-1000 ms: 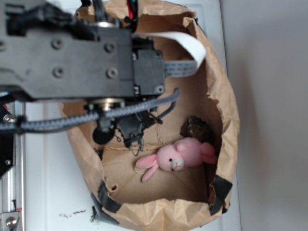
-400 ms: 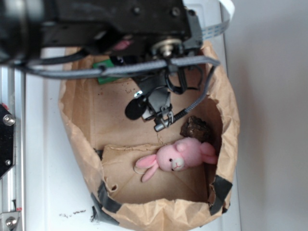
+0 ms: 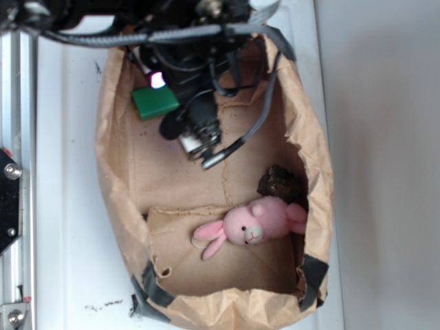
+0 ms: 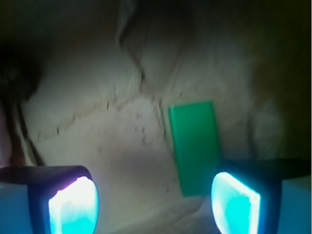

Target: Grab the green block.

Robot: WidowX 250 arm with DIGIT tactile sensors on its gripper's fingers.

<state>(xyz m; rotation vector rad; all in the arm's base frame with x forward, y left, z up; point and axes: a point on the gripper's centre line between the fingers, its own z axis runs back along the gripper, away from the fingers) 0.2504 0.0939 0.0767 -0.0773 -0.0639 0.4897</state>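
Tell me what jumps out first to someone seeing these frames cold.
The pink plush bunny lying low in the brown paper bag, beside a dark lump. Then the green block flat on the bag floor near the top, with the open gripper just to the right of it. In the wrist view the block lies between the glowing fingertips, nearer the right one.

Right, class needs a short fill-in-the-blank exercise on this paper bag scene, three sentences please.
1. The green block lies flat on the floor of the brown paper ____.
2. The gripper has its jaws ____, with nothing between them.
3. The plush bunny is coloured ____.

Missing words: bag; open; pink
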